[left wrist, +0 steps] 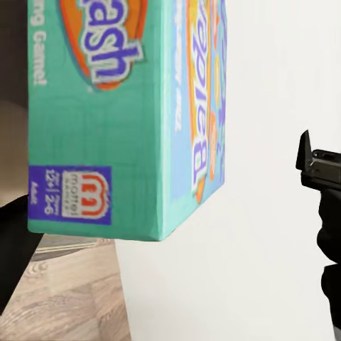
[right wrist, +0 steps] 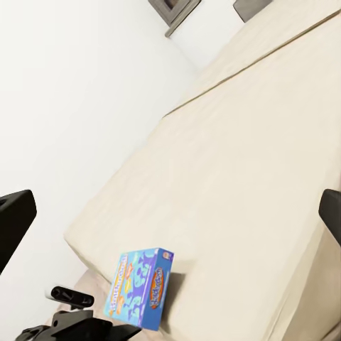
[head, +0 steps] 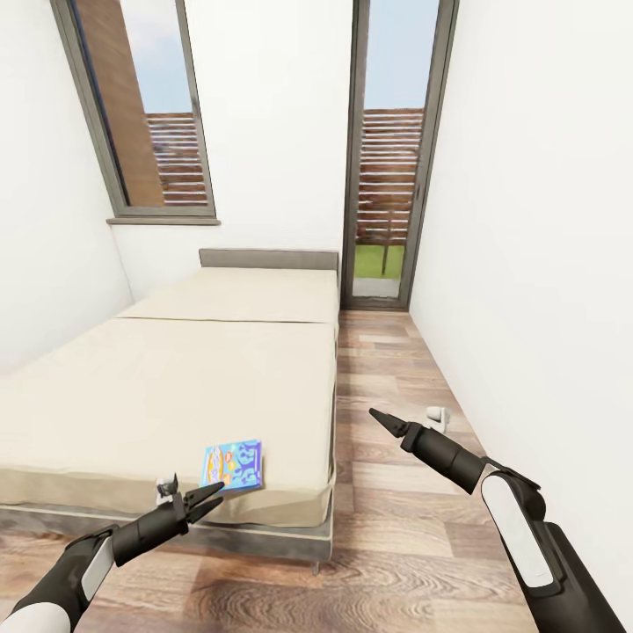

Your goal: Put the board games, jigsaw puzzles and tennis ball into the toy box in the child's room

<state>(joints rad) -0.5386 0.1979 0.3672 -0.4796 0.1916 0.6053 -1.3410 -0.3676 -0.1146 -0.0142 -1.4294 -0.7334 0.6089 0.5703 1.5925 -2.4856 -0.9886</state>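
The left end effector (head: 204, 498) hangs at the near edge of the bed (head: 176, 378), its dark fingers spread apart and pointing at the blue cartoon-printed board game (head: 234, 465). The fingers reach the box's near edge in the head view, but whether they actually touch it cannot be told. In the left wrist view the same box (left wrist: 128, 121) looms very close (teal side panel, a small blue label near one corner), with one finger (left wrist: 321, 170) standing well off to the side and nothing clamped.

The right end effector (head: 384, 419) is held out over the wood-plank floor (head: 387, 369) beside the bed, gripping nothing; its wrist view shows the fingertips (right wrist: 14, 220) wide apart at the frame's edges, the box (right wrist: 139, 288) lying between them far off.

The board game rests flat on the cream mattress, near the bed's foot corner, close to the floor-side edge. Beyond the bed stand white walls, a window (head: 145, 114) and a tall glazed door (head: 396, 158).
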